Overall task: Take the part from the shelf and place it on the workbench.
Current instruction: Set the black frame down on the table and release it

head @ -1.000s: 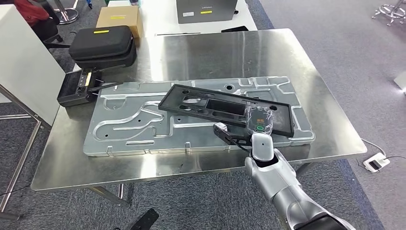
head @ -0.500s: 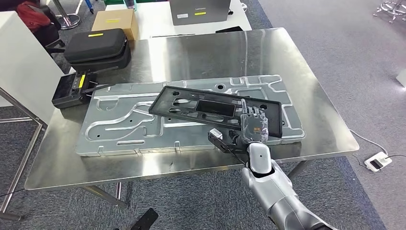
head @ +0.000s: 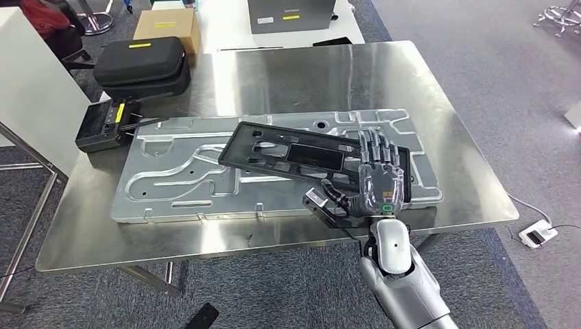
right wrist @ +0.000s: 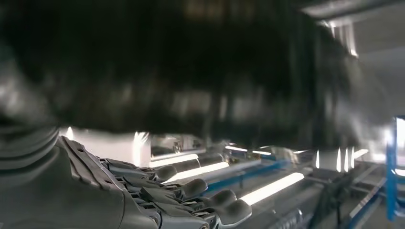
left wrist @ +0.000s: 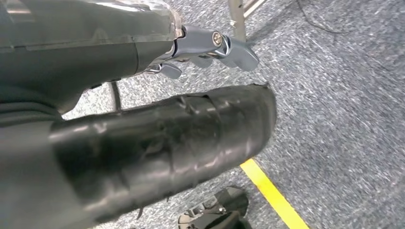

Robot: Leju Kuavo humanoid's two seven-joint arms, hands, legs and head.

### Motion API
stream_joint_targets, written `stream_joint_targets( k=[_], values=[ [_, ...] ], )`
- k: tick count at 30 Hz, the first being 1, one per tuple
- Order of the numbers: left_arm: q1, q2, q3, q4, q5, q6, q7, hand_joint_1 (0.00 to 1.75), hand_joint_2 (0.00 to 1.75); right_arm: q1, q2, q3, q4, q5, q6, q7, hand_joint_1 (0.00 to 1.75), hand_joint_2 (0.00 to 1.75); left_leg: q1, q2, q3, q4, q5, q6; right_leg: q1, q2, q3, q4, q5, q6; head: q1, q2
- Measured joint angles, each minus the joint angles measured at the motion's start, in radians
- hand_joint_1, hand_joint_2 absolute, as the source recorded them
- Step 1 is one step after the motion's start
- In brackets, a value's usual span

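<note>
- Three views are described in turn. Head view: the black part (head: 312, 156), a flat rectangular frame with cut-outs, lies tilted on the embossed metal panel (head: 185, 179), which rests on the steel workbench (head: 329, 75).
- Head view: the right hand (head: 375, 177) is at the near right end of the part, fingers extended over its top surface and thumb (head: 336, 192) above the near edge. The hand is open and does not hold the part.
- Head view: a black zip case (head: 140, 63) and a black device (head: 103, 129) occupy the far left corner of the workbench. A cardboard box (head: 164, 25) stands beyond it.
- Left wrist view: the left hand (left wrist: 210, 47) hangs above grey carpet (left wrist: 344, 119) with a yellow floor line (left wrist: 270, 193). Its fingers curl inward and hold nothing.
- Right wrist view: the right hand's fingers (right wrist: 200, 195) lie straight and side by side under a dark, blurred surface.
</note>
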Motion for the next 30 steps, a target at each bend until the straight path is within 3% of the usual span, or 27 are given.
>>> stream_joint_targets(
  k=[2,4,5,6,7,9,11,14,16,19,20,21,22,24,26,30],
  values=[
    [0.0,0.0,0.002,0.0,0.007,0.004,-0.004,0.0,0.0,0.009,-0.027,0.0,-0.043,0.004,0.042,-0.016,0.0,0.0,0.004,0.001,0.006,-0.011,0.006,0.009,-0.002,0.0,-0.032,0.072,-0.046,0.009,0.001,0.0],
    [0.003,0.0,0.005,0.0,0.015,0.008,-0.007,0.0,0.0,0.018,-0.071,0.004,-0.09,-0.014,0.12,-0.043,0.0,0.0,0.003,0.0,0.006,-0.012,0.006,0.013,-0.003,0.0,-0.094,0.205,-0.106,0.015,0.001,0.0],
    [0.005,0.001,0.006,0.0,0.019,0.01,-0.008,0.0,0.0,0.022,-0.095,0.006,-0.112,-0.029,0.152,-0.056,0.0,0.0,0.002,-0.002,0.006,-0.011,0.005,0.013,-0.004,0.0,-0.118,0.252,-0.118,0.017,0.001,0.0],
    [0.008,0.002,0.007,0.0,0.023,0.012,-0.01,0.0,0.0,0.025,-0.119,0.008,-0.134,-0.044,0.176,-0.066,0.0,0.0,0.002,-0.003,0.006,-0.01,0.005,0.014,-0.004,0.0,-0.125,0.265,-0.111,0.018,0.001,0.0],
    [0.011,0.003,0.008,0.0,0.027,0.014,-0.012,0.0,0.0,0.026,-0.14,0.009,-0.155,-0.057,0.189,-0.072,0.0,0.0,0.002,-0.005,0.006,-0.008,0.004,0.014,-0.004,0.0,-0.111,0.233,-0.083,0.017,0.001,0.0],
    [0.013,0.004,0.01,0.0,0.036,0.018,-0.017,0.0,0.0,0.027,-0.18,0.01,-0.199,-0.083,0.202,-0.079,0.0,0.0,0.001,-0.007,0.006,-0.002,0.0,0.011,-0.003,0.0,-0.048,0.103,-0.017,0.01,0.001,0.0],
    [0.014,0.004,0.014,0.0,0.045,0.026,-0.022,0.0,0.0,0.041,-0.211,0.01,-0.255,-0.12,0.172,-0.085,0.0,0.0,-0.003,-0.009,0.002,0.005,-0.004,0.005,0.001,0.0,-0.003,0.008,0.011,0.003,0.001,0.0],
    [0.022,0.004,0.022,0.0,0.055,0.05,-0.02,0.0,0.0,0.122,-0.216,-0.006,-0.366,-0.199,-0.018,-0.126,0.0,0.0,-0.006,-0.011,-0.001,0.007,-0.008,-0.007,0.004,-0.003,0.006,-0.013,0.009,-0.009,0.0,0.0],
    [0.027,0.004,0.028,0.0,0.058,0.075,-0.012,0.0,0.0,0.194,-0.181,-0.033,-0.448,-0.266,-0.145,-0.209,0.0,0.0,-0.005,-0.011,-0.013,0.042,-0.037,-0.017,-0.001,-0.005,0.01,-0.019,0.011,-0.022,0.0,0.0],
    [0.03,0.004,0.032,0.0,0.058,0.113,0.005,0.0,0.0,0.299,-0.087,-0.095,-0.553,-0.397,-0.201,-0.387,0.0,0.0,-0.002,-0.01,-0.087,0.216,-0.13,-0.029,-0.002,-0.007,0.015,-0.022,0.01,-0.034,-0.001,0.0],
    [0.031,0.004,0.033,0.0,0.059,0.121,0.009,0.0,0.0,0.328,-0.058,-0.115,-0.575,-0.436,-0.202,-0.431,0.0,0.0,-0.001,-0.01,-0.11,0.268,-0.146,-0.031,-0.002,-0.007,0.016,-0.021,0.009,-0.036,-0.001,0.0],
    [0.033,0.004,0.033,0.0,0.06,0.127,0.012,0.0,0.0,0.353,-0.033,-0.133,-0.593,-0.469,-0.203,-0.461,0.0,0.0,-0.001,-0.01,-0.119,0.288,-0.144,-0.032,-0.002,-0.007,0.017,-0.021,0.008,-0.036,-0.001,0.0],
    [0.034,0.003,0.034,0.0,0.061,0.13,0.014,0.0,0.0,0.372,-0.013,-0.147,-0.607,-0.493,-0.203,-0.481,0.0,0.0,-0.001,-0.01,-0.109,0.268,-0.122,-0.031,-0.002,-0.006,0.019,-0.02,0.007,-0.036,-0.001,0.0],
    [0.035,0.003,0.036,0.0,0.063,0.139,0.016,0.0,0.0,0.401,0.021,-0.173,-0.628,-0.543,-0.203,-0.515,0.0,0.0,-0.001,-0.009,-0.043,0.134,-0.055,-0.026,-0.002,-0.004,0.023,-0.02,0.005,-0.033,-0.001,0.0],
    [0.035,0.003,0.038,0.0,0.066,0.15,0.018,0.0,0.0,0.423,0.047,-0.193,-0.639,-0.603,-0.204,-0.544,0.0,0.0,-0.004,-0.01,0.012,0.023,-0.02,-0.019,0.001,-0.002,0.024,-0.017,0.004,-0.025,-0.001,0.0],
    [0.04,0.001,0.043,0.0,0.07,0.165,0.02,0.0,0.0,0.473,0.086,-0.223,-0.661,-0.751,-0.204,-0.618,0.0,0.0,-0.005,-0.011,0.02,-0.004,-0.01,-0.001,0.002,-0.001,0.02,-0.011,-0.001,-0.005,0.0,0.0]
  ],
)
